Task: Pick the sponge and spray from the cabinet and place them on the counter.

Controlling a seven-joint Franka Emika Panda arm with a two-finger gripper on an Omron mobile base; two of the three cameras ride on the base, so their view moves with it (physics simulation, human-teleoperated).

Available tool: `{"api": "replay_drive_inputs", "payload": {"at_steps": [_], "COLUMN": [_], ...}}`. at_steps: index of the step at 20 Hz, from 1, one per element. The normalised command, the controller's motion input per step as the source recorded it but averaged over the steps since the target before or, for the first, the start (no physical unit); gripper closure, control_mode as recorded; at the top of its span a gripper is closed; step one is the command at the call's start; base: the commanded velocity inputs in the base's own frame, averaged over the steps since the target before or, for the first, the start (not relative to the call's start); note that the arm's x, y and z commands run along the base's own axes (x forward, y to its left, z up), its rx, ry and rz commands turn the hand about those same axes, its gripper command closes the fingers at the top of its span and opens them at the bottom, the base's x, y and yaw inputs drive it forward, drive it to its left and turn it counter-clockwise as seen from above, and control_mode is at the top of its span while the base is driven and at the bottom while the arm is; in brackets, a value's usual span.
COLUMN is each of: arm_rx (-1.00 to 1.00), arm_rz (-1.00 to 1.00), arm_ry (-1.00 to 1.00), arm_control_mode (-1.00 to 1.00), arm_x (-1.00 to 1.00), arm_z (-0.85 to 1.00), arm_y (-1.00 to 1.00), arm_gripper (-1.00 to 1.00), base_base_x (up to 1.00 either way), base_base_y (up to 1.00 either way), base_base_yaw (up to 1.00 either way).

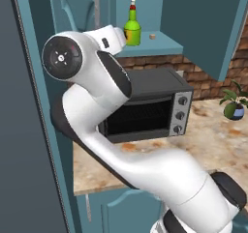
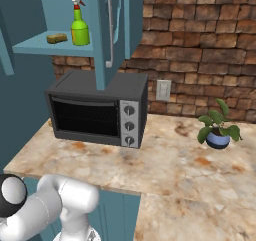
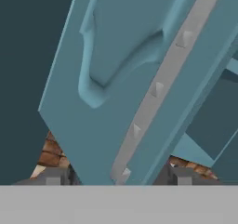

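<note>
The teal cabinet (image 2: 50,47) stands open above the oven. On its shelf lies the flat mustard sponge (image 2: 57,37), with the green spray (image 2: 79,27) upright just right of it; the spray (image 1: 132,29) also rises beside my white wrist. My gripper (image 3: 118,179) is up at an open cabinet door (image 3: 107,69). It is open, its dark fingertips (image 3: 53,176) standing wide apart on either side of the lower end of the silver bar handle (image 3: 158,88), holding nothing. The beige marbled counter (image 2: 175,160) stretches below.
A dark toaster oven (image 2: 97,110) sits on the counter under the cabinet. A potted plant (image 2: 217,127) stands to the right, near a wall outlet (image 2: 162,90). A tiny tan cube (image 1: 152,36) rests on the shelf. The right door (image 1: 203,24) hangs open.
</note>
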Motion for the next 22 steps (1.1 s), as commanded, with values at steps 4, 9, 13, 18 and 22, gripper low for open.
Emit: {"api": "replay_drive_inputs", "payload": {"at_steps": [4,9,13,18,22], "arm_rx": [0.0,0.05,0.15,0.22,0.25], "arm_rz": [0.0,0.0,0.0,0.03,0.04], "arm_ry": [-0.12,-0.08,-0.01,0.0,0.0], "arm_control_mode": [-1.0,-1.0,-1.0,-1.0,-1.0], "arm_x": [-0.78,-0.77,-0.41,-0.24,-0.24], "arm_z": [0.06,0.05,0.05,0.07,0.03], "arm_y": [0.0,-0.33,-0.63,-0.67,-0.62], "arm_gripper": [-1.0,-1.0,-1.0,-1.0,-1.0], "base_base_x": [0.0,0.0,0.0,0.0,0.0], "base_base_y": [0.0,0.0,0.0,0.0,0.0], "base_base_yaw": [0.0,0.0,0.0,0.0,0.0]}}
